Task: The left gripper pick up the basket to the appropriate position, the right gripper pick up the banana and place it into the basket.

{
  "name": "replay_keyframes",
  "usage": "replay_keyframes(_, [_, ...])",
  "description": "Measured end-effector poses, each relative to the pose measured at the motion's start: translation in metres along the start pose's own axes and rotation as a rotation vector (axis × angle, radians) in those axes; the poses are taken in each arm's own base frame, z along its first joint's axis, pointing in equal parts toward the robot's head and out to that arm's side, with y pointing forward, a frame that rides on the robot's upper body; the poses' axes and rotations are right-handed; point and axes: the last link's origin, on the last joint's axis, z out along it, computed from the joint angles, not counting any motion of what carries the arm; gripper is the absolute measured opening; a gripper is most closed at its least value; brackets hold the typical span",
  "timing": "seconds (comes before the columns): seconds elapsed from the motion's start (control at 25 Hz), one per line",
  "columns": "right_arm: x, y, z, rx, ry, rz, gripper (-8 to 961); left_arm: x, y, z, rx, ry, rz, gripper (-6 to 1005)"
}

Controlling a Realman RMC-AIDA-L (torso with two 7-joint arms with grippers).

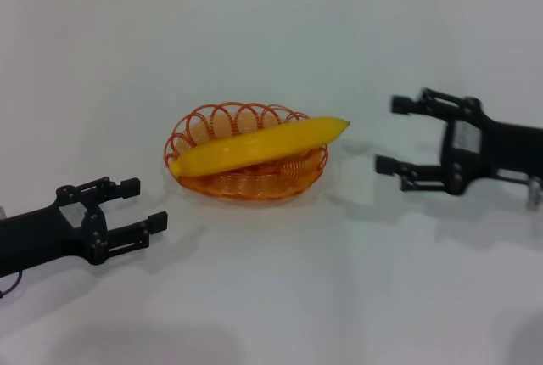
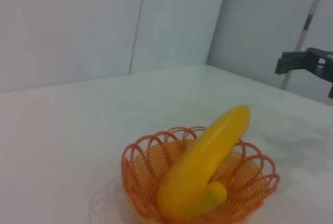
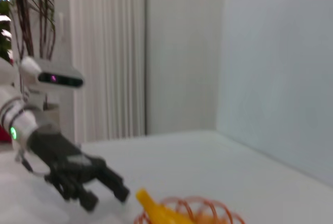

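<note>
The right hand (image 1: 389,134) hangs to the right of the basket (image 1: 246,154), its two fingers spread wide and holding nothing, tips pointing toward the banana's (image 1: 259,146) near end but well apart from it. The left hand (image 1: 142,205) sits low over the white worktop (image 1: 280,289) in front and to the left of the basket, fingers likewise spread and empty, near the rim but not touching it. The banana already lies in the basket, stretched diagonally along it with both ends riding up over the scalloped wire rim, the right tip jutting out past the edge toward the right hand. That overhang is the main risk as I judge it: the fruit is longer than its holder, so it rests on the rim more than in the bowl, and a brush from either hand's fingers in passing could tip it out or roll it onto the worktop. The basket looks light and shallow, so a knock from the left hand could slide or tilt it, banana and all. From the left wrist view the banana seems to rest high against the rim, though the close angle makes that hard to be sure of.
</note>
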Motion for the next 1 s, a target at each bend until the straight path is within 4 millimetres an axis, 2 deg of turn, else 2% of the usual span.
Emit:
replay_keyframes(0.16, [0.011, 0.002, -0.018, 0.023, 0.046, 0.054, 897, -0.006, 0.002, -0.003, 0.024, 0.013, 0.105, 756])
replay_keyframes(0.28, [0.017, 0.000, -0.022, 0.045, 0.086, 0.084, 897, -0.013, 0.002, -0.005, 0.068, 0.038, 0.157, 756])
replay_keyframes(0.56, [0.032, 0.000, -0.010, 0.045, 0.194, 0.095, 897, -0.016, 0.001, -0.006, 0.111, 0.077, 0.190, 757])
replay_keyframes(1.0, [0.033, 0.004, 0.007, 0.007, 0.207, 0.076, 897, -0.014, 0.001, -0.003, 0.103, 0.080, 0.202, 757])
